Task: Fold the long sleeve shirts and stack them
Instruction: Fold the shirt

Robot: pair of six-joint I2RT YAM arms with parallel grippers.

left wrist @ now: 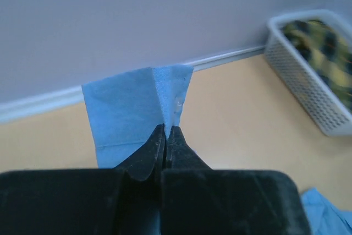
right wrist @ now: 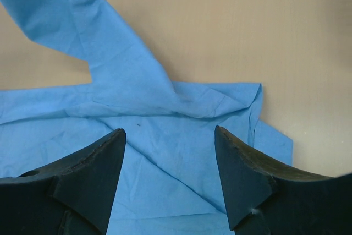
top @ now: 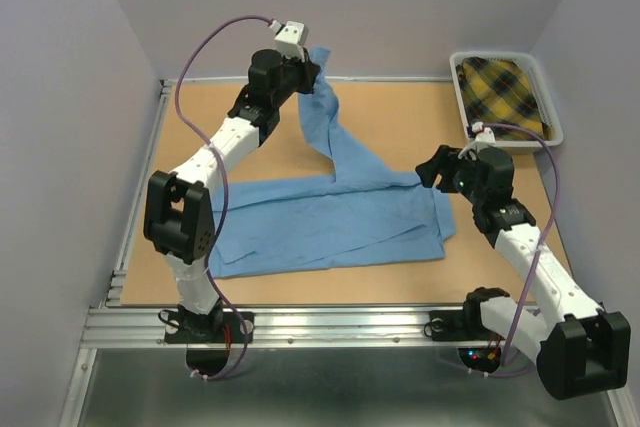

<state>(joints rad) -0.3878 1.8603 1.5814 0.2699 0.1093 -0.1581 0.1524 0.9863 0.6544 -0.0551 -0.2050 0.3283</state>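
Pinching a strip of the light blue shirt [top: 330,222] between fully closed jaws, the left gripper [left wrist: 166,135] hung above the far edge of the worktop [top: 400,117], left of its middle. The cloth it held looked like the end of a sleeve [top: 335,127], though the fold at the tips made that hard to confirm. From there the strip ran down and to the right until it joined the body of the garment. That body lay spread flat across the near half of the worktop, wrinkled, with its long side roughly parallel to the near edge. The right gripper [right wrist: 170,136] hovered over the shirt's right end, jaws wide apart and holding nothing, with blue cloth showing between its fingers. In the far right corner stood a white basket [top: 490,54] with a yellow-and-dark plaid cloth [top: 500,87] lying inside, well apart from the blue shirt.
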